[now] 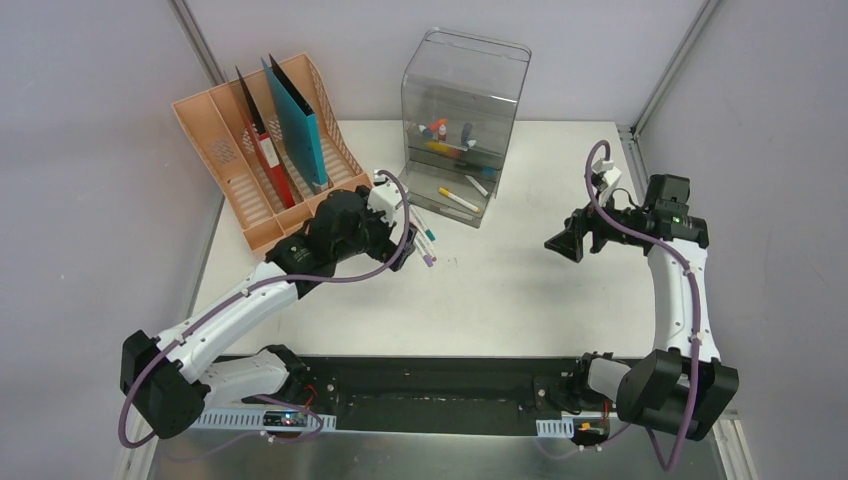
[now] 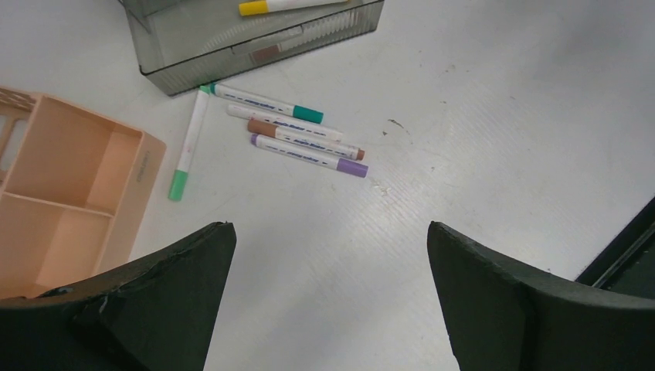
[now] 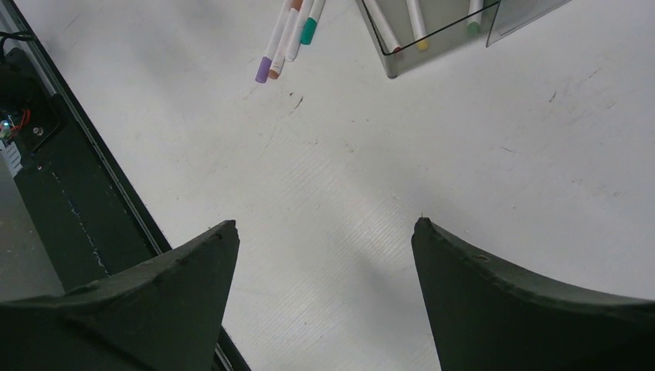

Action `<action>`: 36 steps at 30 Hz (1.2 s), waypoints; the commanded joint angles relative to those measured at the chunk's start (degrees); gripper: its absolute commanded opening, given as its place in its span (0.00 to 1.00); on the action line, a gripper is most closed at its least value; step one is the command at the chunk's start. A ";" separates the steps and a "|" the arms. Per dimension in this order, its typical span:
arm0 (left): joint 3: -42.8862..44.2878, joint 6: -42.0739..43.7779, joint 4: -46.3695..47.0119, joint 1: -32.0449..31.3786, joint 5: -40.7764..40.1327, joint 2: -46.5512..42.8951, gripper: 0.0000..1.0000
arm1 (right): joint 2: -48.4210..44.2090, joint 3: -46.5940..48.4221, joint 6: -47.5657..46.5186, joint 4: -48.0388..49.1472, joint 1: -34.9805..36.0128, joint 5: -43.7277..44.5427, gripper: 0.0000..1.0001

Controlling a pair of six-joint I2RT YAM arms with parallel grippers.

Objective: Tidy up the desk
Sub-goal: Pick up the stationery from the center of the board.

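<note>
The left fingers (image 2: 154,301) hung wide and empty above loose markers (image 2: 309,155) on the white bench (image 2: 502,116), probably to collect them for the drawer box (image 2: 263,48); the right fingers (image 3: 525,309), also apart, held nothing.

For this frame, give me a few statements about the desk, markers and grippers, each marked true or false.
1. The left gripper and right gripper are both open and empty. True.
2. Every marker is inside the clear grey box. False: several, including a purple-capped marker, lie loose on the desk in front of it.
3. The peach file rack holds a red folder and a teal folder. True.
4. The yellow-capped marker lies on the bare desk. False: it lies inside the box.
</note>
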 commanded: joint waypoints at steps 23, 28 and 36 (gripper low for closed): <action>6.27 -54.15 -3.36 0.47 -22.50 24.86 0.69 | 2.98 3.77 -2.54 -3.79 -0.04 -1.37 0.93; 11.66 -56.06 -6.57 0.46 -21.41 32.25 0.62 | 4.25 3.76 -2.54 -3.58 -0.03 -0.93 0.94; 16.67 -53.97 -7.08 -0.71 -22.79 38.40 0.54 | 5.95 3.78 -2.63 -3.61 0.02 -0.79 0.93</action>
